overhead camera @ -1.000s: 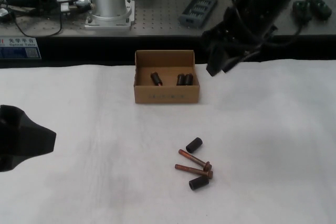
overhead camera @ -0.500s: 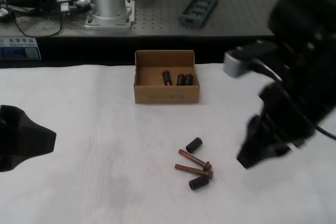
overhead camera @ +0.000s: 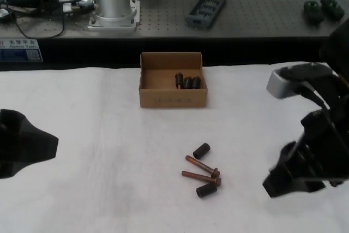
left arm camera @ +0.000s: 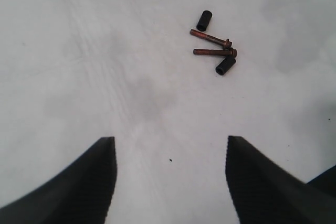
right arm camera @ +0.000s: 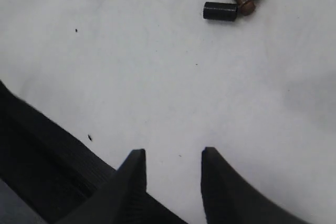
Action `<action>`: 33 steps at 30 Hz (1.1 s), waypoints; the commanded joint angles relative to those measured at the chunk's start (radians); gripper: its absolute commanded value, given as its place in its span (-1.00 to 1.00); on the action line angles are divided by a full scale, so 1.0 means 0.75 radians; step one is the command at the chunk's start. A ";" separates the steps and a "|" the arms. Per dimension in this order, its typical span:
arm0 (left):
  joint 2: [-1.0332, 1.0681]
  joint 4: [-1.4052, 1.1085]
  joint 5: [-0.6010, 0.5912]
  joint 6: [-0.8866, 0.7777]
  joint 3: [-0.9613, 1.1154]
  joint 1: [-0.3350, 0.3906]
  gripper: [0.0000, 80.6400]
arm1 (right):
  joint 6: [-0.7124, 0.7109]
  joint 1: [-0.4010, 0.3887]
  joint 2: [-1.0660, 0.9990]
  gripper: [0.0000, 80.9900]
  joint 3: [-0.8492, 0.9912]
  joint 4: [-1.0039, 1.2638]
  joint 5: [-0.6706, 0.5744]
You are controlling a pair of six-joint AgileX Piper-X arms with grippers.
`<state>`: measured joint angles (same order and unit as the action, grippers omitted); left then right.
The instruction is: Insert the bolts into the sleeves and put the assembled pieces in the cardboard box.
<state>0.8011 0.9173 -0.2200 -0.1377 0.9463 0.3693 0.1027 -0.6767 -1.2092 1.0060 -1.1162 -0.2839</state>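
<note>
Two loose bolts [overhead camera: 199, 164] are seen lying close together on the white-covered bench [overhead camera: 98, 189] — one black sleeve [overhead camera: 202, 149] just behind them, a second sleeve [overhead camera: 206, 190] just beside their heads on the near side. Farther back the cardboard box [overhead camera: 173, 101] stands open, with a few dark pieces [overhead camera: 187, 82] inside. The left arm's jaws are held apart over bare cloth, well left of the bolts; the right arm's jaws — also apart and empty — are to their right.
</note>
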 commanded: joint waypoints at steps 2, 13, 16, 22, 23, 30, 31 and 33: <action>-0.006 0.001 0.019 0.014 0.009 -0.004 0.10 | 0.439 -0.002 0.005 -0.34 -0.005 0.145 -0.029; -0.006 0.001 0.019 0.014 0.009 -0.004 0.10 | 1.019 -0.002 -0.214 -0.34 -0.005 0.382 0.071; -0.006 0.001 0.019 0.014 0.009 -0.004 0.10 | 1.190 -0.002 -0.324 -0.34 -0.005 0.429 0.122; -0.006 0.001 0.019 0.014 0.009 -0.004 0.10 | 1.675 -0.007 -0.524 -0.34 -0.005 0.593 0.143; -0.006 0.001 0.019 0.014 0.009 -0.004 0.10 | 1.758 -0.013 -0.546 -0.34 -0.005 0.602 0.130; -0.006 0.001 0.019 0.014 0.009 -0.004 0.10 | 2.066 -0.131 -0.639 -0.34 -0.005 0.617 0.068; -0.006 0.001 0.019 0.014 0.009 -0.004 0.10 | 2.116 -0.153 -0.641 -0.34 -0.005 0.617 0.096; -0.006 0.001 0.019 0.014 0.009 -0.004 0.10 | 2.189 -0.185 -0.645 -0.34 -0.005 0.626 0.150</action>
<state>0.8011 0.9173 -0.2200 -0.1377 0.9463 0.3693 1.7162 -0.8168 -1.6936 1.0011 -0.6495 -0.1822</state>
